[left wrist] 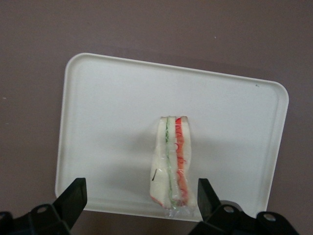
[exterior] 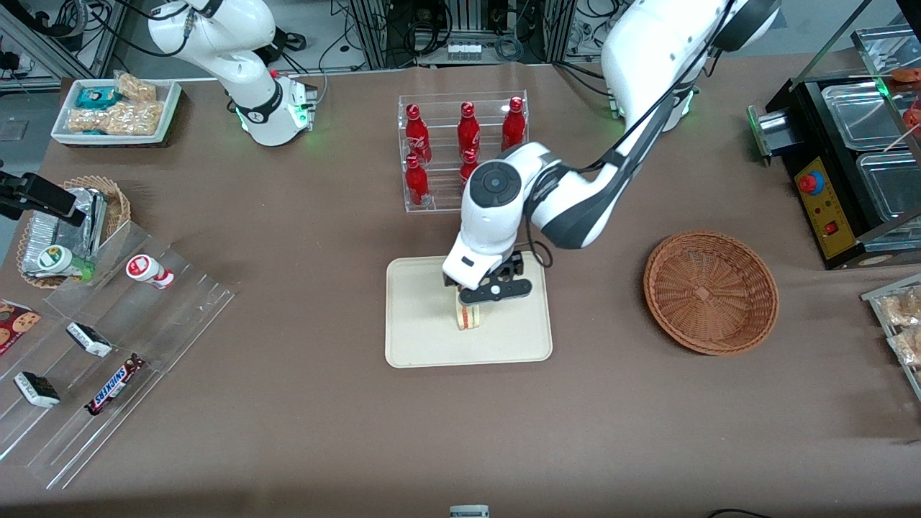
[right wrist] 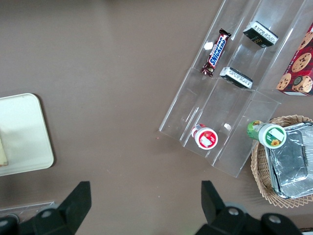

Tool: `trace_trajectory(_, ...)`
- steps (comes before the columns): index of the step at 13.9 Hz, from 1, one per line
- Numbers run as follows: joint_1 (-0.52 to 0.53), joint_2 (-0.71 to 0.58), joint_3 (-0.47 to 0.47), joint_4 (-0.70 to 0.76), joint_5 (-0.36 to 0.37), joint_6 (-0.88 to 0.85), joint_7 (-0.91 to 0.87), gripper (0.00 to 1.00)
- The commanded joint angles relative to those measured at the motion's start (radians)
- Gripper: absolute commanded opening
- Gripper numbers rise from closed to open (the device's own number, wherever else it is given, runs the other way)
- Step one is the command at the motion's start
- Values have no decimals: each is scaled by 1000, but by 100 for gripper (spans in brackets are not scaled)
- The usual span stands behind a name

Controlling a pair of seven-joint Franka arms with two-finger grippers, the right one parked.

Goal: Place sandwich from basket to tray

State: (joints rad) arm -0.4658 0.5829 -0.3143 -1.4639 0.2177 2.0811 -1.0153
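One sandwich (exterior: 470,316): stood on edge on the tray (exterior: 424,338), wrapped in clear film, its green and red filling stripes facing up toward the wrist camera (left wrist: 172,164).
Tray: cream, rounded corners, low rim (left wrist: 98,68); lay flat on the brown surface (exterior: 302,424), nearer the front camera than the bottle rack.
Gripper (exterior: 481,301): hung directly above the sandwich over the tray, pointing down.
Fingers (left wrist: 73,198): spread wide, one on each side of the sandwich; one sat well apart from it, the other just beside it, and they gripped nothing.
Basket (exterior: 711,291): reddish-brown wicker, round and shallow; sat on the surface toward the working arm's end, well apart from the tray, with nothing in it.
Bottle rack (exterior: 464,151): clear acrylic, held red bottles (exterior: 416,133) standing upright; farther from the front camera than the tray, partly covered by the arm.
Display steps (exterior: 108,360): clear acrylic tiers toward the parked arm's end; carried a Snickers bar (exterior: 114,385), two small dark packets and a red-and-white cup (exterior: 147,271).
Small wicker basket (exterior: 108,198): lighter weave, beside the display steps, held foil packs.
White tray (exterior: 119,108): held snack packets, at the parked arm's end, farthest from the front camera.
Black appliance (exterior: 849,165): stood at the working arm's end with clear-lidded metal pans on top.
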Motion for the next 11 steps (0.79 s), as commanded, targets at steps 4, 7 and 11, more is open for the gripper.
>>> trace_trajectory(4, 78, -145, 0, -16, -64, -160, 6, 100)
trace_trajectory(7, 142, -218, -2, -16, -113, -252, 90, 100)
trace_trajectory(11, 245, -284, 0, -22, -170, -357, 226, 100)
